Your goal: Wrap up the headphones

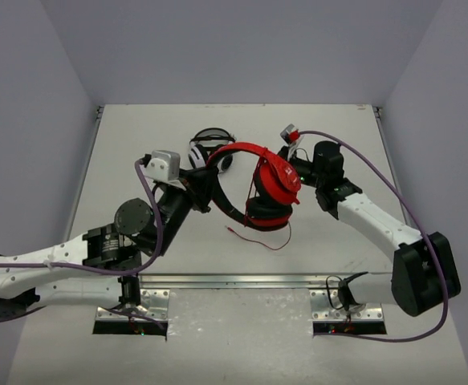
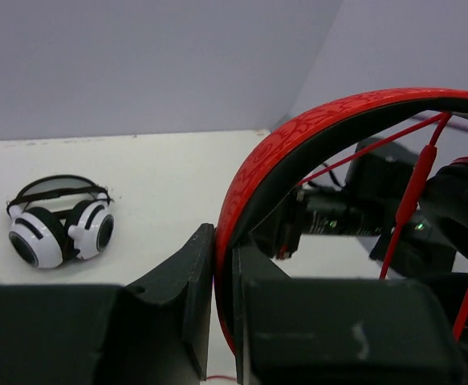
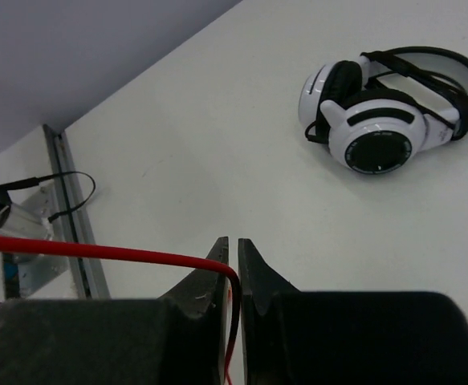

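1. The headphones (image 1: pixel 278 180) are held up above the table; the jaws of the left gripper (image 2: pixel 224 265) clamp the stiff headband (image 2: pixel 314 132).
2. The jaws of the right gripper (image 3: pixel 232 253) pinch the thin cable (image 3: pixel 97 250), likely limp and slippery; grip it firmly.

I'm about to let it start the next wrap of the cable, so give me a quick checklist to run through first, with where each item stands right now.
1. Grip of left claw on the red headband: ok, the band sits between its shut fingers.
2. Hold of right claw on the cable: ok, it is pinched between the tips.
3. Turns lying neatly on the band: cannot tell.
4. Loose cable tail gathered: not ok, it lies on the table.
5. The white-and-black headphones out of the way: ok, they lie apart from the cable.
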You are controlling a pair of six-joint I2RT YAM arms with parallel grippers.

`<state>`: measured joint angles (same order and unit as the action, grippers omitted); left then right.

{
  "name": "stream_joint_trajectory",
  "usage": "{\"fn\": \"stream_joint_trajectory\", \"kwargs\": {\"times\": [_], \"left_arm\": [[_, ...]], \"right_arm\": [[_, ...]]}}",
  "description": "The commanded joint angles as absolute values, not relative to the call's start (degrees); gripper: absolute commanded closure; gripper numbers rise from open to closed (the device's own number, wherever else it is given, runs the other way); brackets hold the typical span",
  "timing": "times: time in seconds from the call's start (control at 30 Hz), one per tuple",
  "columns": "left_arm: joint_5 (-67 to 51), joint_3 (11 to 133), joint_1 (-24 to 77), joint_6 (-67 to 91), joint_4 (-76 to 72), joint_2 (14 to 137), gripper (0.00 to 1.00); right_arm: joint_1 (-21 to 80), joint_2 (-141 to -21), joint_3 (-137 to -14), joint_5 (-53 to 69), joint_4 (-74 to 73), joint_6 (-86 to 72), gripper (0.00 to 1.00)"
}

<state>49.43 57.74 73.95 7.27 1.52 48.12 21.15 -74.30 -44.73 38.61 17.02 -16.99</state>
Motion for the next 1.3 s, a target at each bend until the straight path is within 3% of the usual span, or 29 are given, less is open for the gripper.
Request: {"fn": "stream_joint_trajectory", "kwargs": {"times": [0.0, 0.13, 0.33, 0.47, 0.73, 1.03, 1.27], "left_arm": [[51.1, 64.9, 74.8, 8.2, -14.6, 50.1, 1.0], [55.3, 69.9, 74.7, 8.4, -14.8, 54.4, 1.0], [71.1, 77.9, 74.1, 4.0, -14.9, 60.4, 1.0], [69.9, 81.2, 68.9, 5.1, -12.2, 62.9, 1.0], [70.1, 86.6, 62.1, 8.9, -5.3, 66.5, 1.0], [65.8, 92.4, 46.5, 18.1, 11.8, 74.6, 1.0], [56.5, 88.3, 39.6, 29.8, 17.4, 78.0, 1.0]], "right_arm": [[22.8, -76.1, -42.6, 43.4, 32.6, -26.5, 0.93], [24.5, -78.9, -40.3, 45.0, 46.6, -34.2, 0.98], [28.1, -81.5, -36.6, 44.3, 54.1, -36.4, 0.98], [30.0, -81.9, -32.6, 44.1, 60.7, -39.1, 0.93], [33.5, -81.0, -29.1, 43.2, 64.4, -40.0, 0.99], [40.5, -74.3, -22.9, 39.8, 57.8, -35.7, 0.99], [49.2, -68.7, -31.9, 34.5, 34.0, -23.4, 0.99]]}}
